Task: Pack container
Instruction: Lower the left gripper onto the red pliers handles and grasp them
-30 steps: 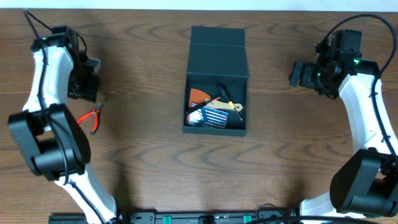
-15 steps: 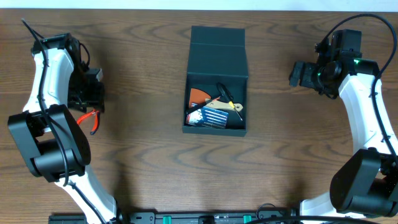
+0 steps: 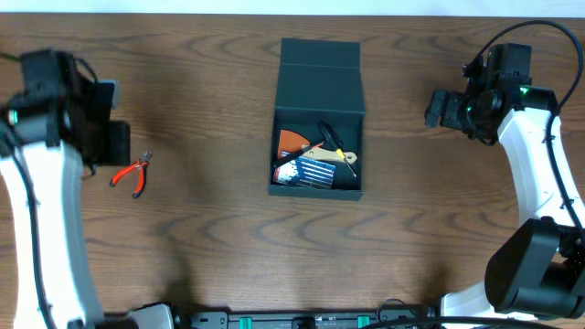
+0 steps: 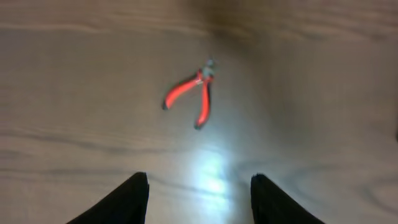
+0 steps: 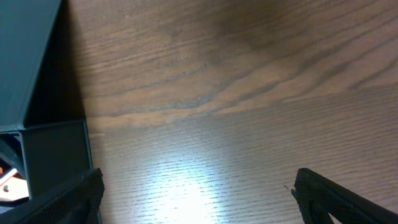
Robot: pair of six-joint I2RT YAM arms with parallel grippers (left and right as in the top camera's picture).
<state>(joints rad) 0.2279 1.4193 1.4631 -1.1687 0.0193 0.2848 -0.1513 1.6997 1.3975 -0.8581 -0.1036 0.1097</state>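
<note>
Spread partway and empty, the left gripper (image 4: 199, 194) was held above the brown wood-grain table (image 3: 210, 238) near its left edge. The small red-handled metal pliers (image 4: 189, 99) were seen lying flat just ahead of its fingers, apart from them. Their long axis was set diagonally, with the nose turned away towards the far edge and the two handles splayed back towards the gripper.

The dark teal-black matte square container (image 3: 317, 189) was found well to the right, mid-table, with its hinged lid folded back and several small items already inside. The right gripper (image 3: 443, 108) was held beside the container's right side, spread wide and empty.

The left arm was judged much the nearer to the pliers. A descent with the wrist turned across the handles was judged to be needed.
</note>
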